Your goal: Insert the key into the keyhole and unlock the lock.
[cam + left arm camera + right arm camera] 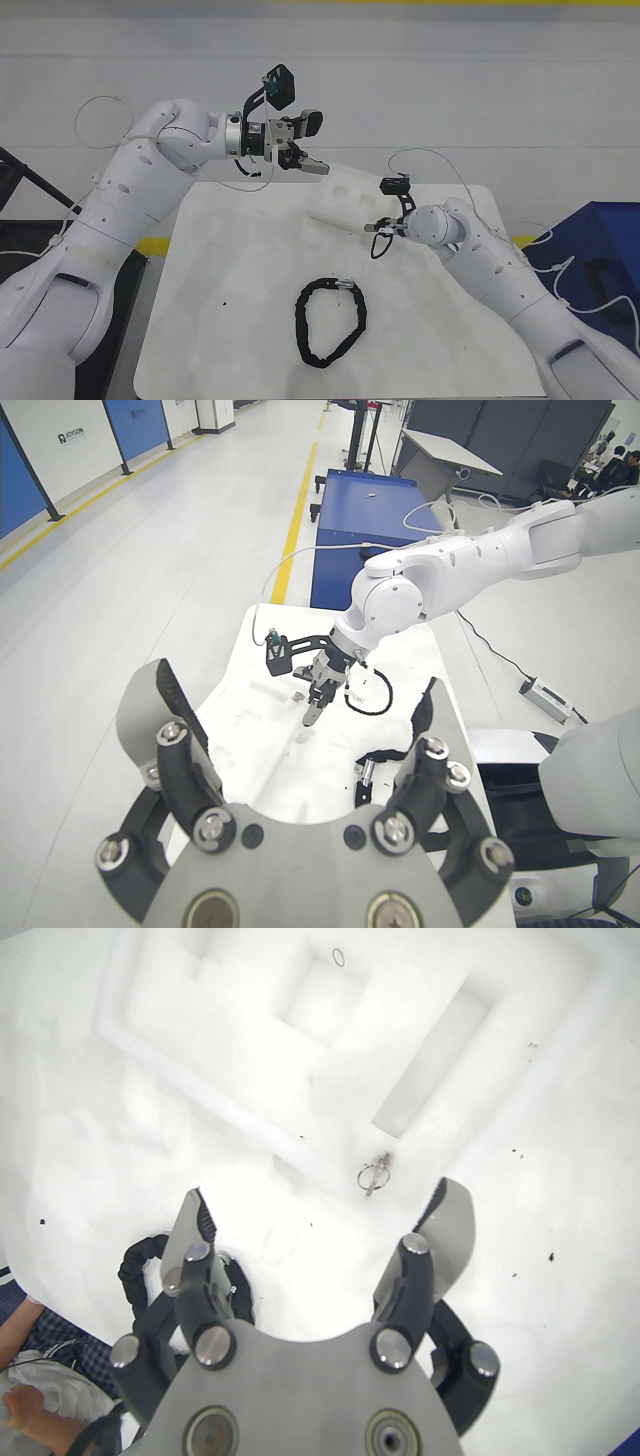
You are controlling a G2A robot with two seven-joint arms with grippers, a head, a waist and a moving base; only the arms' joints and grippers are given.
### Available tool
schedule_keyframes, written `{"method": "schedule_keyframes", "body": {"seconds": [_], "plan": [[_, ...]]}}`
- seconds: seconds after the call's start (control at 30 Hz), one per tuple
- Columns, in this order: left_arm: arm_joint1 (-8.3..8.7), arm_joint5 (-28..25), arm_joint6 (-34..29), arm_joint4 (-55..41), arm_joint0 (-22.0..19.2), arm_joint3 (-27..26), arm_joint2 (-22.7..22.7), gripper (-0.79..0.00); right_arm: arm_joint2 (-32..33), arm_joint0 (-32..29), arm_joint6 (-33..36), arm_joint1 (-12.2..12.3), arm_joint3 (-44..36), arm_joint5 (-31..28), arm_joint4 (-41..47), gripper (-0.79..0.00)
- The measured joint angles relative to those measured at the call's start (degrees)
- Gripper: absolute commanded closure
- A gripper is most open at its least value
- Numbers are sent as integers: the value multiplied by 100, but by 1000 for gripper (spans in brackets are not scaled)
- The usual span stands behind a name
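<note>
A small metal key on a ring point(375, 1175) lies on the white foam table top point(220, 300), beside the corner of a recess. My right gripper point(322, 1208) hovers just short of it, open, with nothing between its fingers; it hangs low over the table's right middle point(383, 228). The black chain lock point(330, 320) lies in a loop near the front, its metal end point(367, 772) toward the back. Part of the chain point(135, 1268) sits behind one right finger. My left gripper point(300, 720) is open and empty, held in the air over the table's back left point(308, 163).
Shallow rectangular recesses point(325, 1003) point(435, 1063) are cut into the foam near the key. A blue cart point(600, 250) stands off the table's right side. Bare foam lies between the lock and the key.
</note>
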Motion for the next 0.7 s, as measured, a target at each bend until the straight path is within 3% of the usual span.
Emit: {"method": "schedule_keyframes", "body": {"seconds": [0.7], "plan": [[0,0,0,0,0,0,0,-785,-237,260,21,-416,760,550,-264,-308]]}}
